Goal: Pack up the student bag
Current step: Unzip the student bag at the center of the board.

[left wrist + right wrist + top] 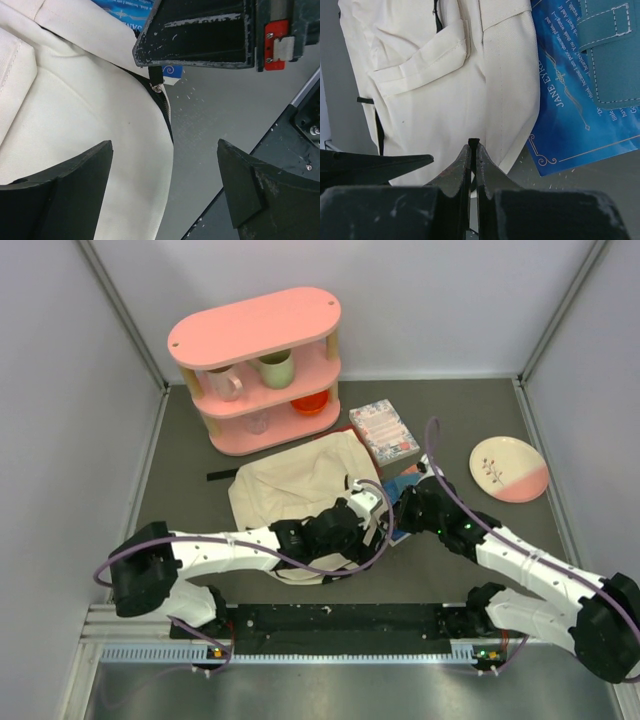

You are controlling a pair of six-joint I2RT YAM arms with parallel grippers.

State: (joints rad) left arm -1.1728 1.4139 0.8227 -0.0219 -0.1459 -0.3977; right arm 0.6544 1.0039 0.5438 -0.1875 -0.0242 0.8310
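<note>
I have two grippers over one student bag [445, 90]. My left gripper [164, 150] hangs with its jaws spread wide, holding nothing, above the bag's zipper edge. My right gripper [473, 146] is pinched closed on the black zipper tab [156, 76] at that edge. The bag lies right beneath both and spreads away to my left. One blue book [570, 120] touches its right side. Farther off are one floral book [384, 430], one plate [510, 468] and one pink shelf [255, 335].
</note>
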